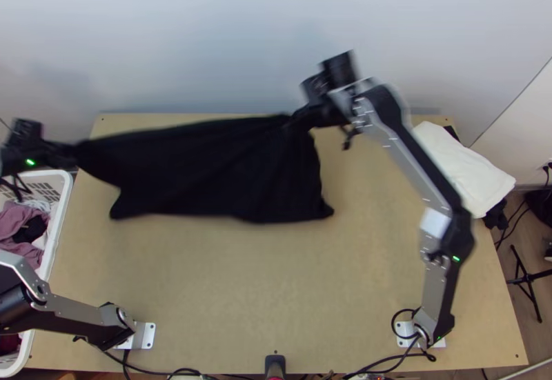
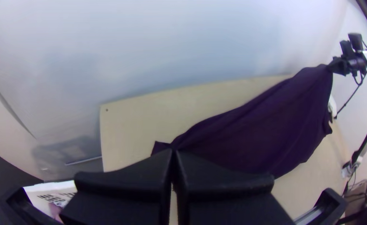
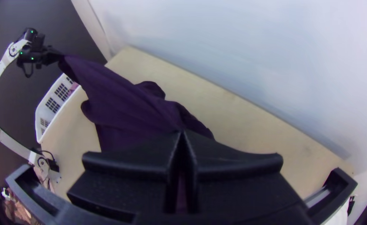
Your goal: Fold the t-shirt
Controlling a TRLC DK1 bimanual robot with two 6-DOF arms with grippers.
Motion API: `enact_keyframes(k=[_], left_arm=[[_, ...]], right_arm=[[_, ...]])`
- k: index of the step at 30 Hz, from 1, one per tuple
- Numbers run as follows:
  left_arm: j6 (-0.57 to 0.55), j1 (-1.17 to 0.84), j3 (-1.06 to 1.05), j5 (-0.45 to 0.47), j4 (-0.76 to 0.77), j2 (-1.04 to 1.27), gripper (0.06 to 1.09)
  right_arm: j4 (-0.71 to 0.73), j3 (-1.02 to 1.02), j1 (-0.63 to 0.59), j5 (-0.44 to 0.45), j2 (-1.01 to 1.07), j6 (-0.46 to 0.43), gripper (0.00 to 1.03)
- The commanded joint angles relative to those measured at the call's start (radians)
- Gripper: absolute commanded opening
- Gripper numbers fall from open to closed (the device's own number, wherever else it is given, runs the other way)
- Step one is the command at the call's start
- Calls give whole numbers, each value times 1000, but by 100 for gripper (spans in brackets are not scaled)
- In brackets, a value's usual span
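Observation:
The black t-shirt (image 1: 214,170) is stretched between the two grippers over the table's far half, hanging with its lower edge toward the near side. My left gripper (image 1: 72,154) grips its left end, beside the table's left edge. At the other upper end, my right gripper (image 1: 297,116) is clamped on the cloth. In the left wrist view the left gripper (image 2: 173,152) has its fingers together on a gathered bit of the shirt (image 2: 258,129). The right wrist view shows the right gripper (image 3: 182,135) shut on bunched cloth of the shirt (image 3: 129,102).
A white basket (image 1: 61,221) with clothes stands at the table's left side. A folded white cloth (image 1: 462,166) lies at the right far edge of the wooden table (image 1: 276,290). Behind the table rises a pale wall.

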Motion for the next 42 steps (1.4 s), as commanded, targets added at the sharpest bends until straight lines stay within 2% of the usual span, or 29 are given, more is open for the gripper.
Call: enact_keyframes(k=[1,4,10,17,26,31,37,38,39,42], left_arm=[[-208,45,247,85,-43,-29,10],[-303,1,315,108,-43,-47,10],[-392,-159,424,110,-43,-73,10],[-404,-337,433,110,-93,-130,10],[-266,-545,20,108,-185,-386,10],[-251,-614,-233,105,-199,-492,10],[-199,-622,-452,65,-191,-575,10],[-185,-625,-481,57,-195,-593,10],[-176,-631,-507,53,-198,-612,10],[-168,-650,-558,28,-199,-639,10]], right_arm=[[8,6,-114,2,-194,9,3],[9,6,-135,2,-252,12,3],[12,-22,-144,2,-355,53,3],[3,-334,-52,-12,-565,50,3],[-31,-896,29,-52,-866,46,3],[-103,-1102,55,-63,-878,-5,3],[-213,-1308,184,-70,-837,-79,3],[-241,-1344,204,-70,-818,-96,6],[-258,-1384,218,-70,-804,-105,15],[-301,-1467,232,-70,-769,-149,56]])
